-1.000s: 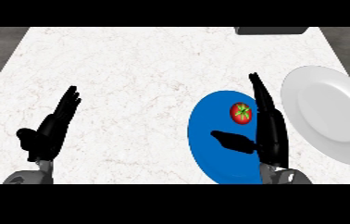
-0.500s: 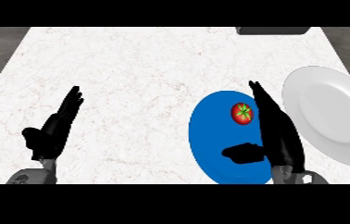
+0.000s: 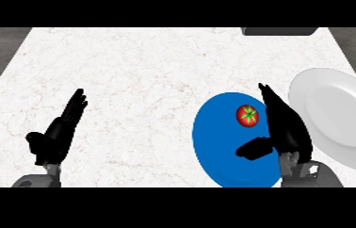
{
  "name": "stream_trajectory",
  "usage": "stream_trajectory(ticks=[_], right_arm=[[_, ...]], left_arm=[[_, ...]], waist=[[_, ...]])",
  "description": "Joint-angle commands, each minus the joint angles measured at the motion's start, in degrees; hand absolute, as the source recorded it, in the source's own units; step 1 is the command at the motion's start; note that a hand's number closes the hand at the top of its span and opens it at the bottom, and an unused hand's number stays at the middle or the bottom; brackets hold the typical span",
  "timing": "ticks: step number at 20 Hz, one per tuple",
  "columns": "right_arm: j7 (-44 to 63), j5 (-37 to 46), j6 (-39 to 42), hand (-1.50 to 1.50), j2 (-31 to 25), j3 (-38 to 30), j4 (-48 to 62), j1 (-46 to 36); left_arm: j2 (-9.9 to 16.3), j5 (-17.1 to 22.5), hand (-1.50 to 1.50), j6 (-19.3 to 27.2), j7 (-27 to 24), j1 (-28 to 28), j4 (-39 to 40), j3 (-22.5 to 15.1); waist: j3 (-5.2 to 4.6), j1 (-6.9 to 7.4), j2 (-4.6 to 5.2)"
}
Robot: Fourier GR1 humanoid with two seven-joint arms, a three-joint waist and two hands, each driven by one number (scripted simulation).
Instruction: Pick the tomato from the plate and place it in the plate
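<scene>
White, faintly veined marble counter (image 3: pixel 160 76), filling nearly the whole head view, with grey floor at the far left and right corners. Dark rectangular object (image 3: pixel 279 30) at the counter's far edge, upper right, cut off by the band; too little visible to name.

Blue plate (image 3: pixel 215 151) on the right half of the counter, toward the near edge, looking taller than wide. White plate (image 3: pixel 327 114) just beside it on the right, running off the view's right edge; rims close together, contact hidden behind the right hand.

Right hand (image 3: pixel 287 128) over the blue plate's right side, between the two plates, fingers straight and together, pointing away toward the counter's far side, thumb spread off to the left above the blue surface. Nothing held. Grey forearm below it at the lower edge.

Left hand (image 3: pixel 57 135) at the lower left, well apart from both plates, open, fingers straight and angled up to the right, thumb out to the left, resting and holding nothing.

Red tomato (image 3: pixel 247 115) with a green star-shaped calyx, lying on the upper right part of the blue plate, just left of the right hand's fingers; whether touching them, cannot tell.
</scene>
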Motion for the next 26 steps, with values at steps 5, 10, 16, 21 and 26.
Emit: stream_trajectory(ticks=[5, 10, 16, 21, 26], right_arm=[[-0.5, 2.9, 4.2, -1.5, 4.0, -0.9, 4.2, 0.7], [-5.5, 5.5, 1.9, -1.5, 5.7, -2.1, 10.4, 1.1], [-5.3, 9.7, 2.7, -1.5, 7.9, -4.2, 16.6, -2.1], [-14.0, 5.9, 1.6, 1.5, 7.6, -7.0, 20.0, 0.3], [-21.4, 7.0, 0.6, 1.5, 7.3, -8.6, 29.5, -5.3]], left_arm=[[-1.8, -1.5, 0.0, -2.0, 1.7, -3.3, 2.3, 1.9], [-1.9, -1.6, 0.0, -1.9, 3.9, 1.2, -6.6, 2.8], [-3.5, -3.7, 0.0, -3.2, 0.3, 0.0, -0.6, 4.0], [-3.1, -4.8, 0.0, -4.1, 0.8, 0.2, -0.3, 4.3], [-3.1, -4.9, 0.0, -4.7, 1.0, 2.0, -3.7, 4.8]], waist=[[0.0, -0.18, 0.01], [0.02, 0.07, -0.02], [0.0, -0.07, 0.01], [0.02, -0.07, 0.04], [0.03, 0.32, 0.07]])
